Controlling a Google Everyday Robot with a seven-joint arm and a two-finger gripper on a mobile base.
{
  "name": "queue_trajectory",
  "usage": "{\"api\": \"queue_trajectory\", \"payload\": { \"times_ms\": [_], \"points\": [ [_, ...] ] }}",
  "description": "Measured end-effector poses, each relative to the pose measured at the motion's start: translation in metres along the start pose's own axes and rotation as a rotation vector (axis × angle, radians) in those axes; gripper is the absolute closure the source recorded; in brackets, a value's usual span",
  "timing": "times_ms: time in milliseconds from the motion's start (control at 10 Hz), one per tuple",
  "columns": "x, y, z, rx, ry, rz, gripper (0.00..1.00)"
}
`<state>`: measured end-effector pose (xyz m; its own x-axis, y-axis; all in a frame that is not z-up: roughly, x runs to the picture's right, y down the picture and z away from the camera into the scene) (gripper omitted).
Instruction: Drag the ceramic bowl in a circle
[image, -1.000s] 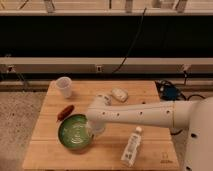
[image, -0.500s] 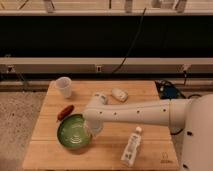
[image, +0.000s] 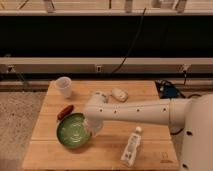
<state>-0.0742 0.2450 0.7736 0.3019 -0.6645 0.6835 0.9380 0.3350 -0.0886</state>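
The green ceramic bowl (image: 73, 131) sits on the wooden table (image: 110, 150) at the front left, with pale swirl marks inside. My gripper (image: 93, 127) points down at the bowl's right rim, touching or just over it. The white arm (image: 135, 110) reaches to it from the right across the table's middle.
A translucent white cup (image: 64, 86) stands at the back left. A red oblong item (image: 65, 111) lies just behind the bowl. A small white object (image: 119, 94) lies at the back middle. A white bottle (image: 131, 146) lies at the front right. A blue item (image: 167, 91) sits off the table's right edge.
The arm's upper part has shifted slightly left and back. The bowl and gripper have stayed almost in the same place.
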Motion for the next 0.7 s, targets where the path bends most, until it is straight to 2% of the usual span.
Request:
{"api": "queue_trajectory", "payload": {
  "times_ms": [700],
  "points": [
    [0.002,0.018,-0.007,0.017,0.003,0.028,1.00]
  ]
}}
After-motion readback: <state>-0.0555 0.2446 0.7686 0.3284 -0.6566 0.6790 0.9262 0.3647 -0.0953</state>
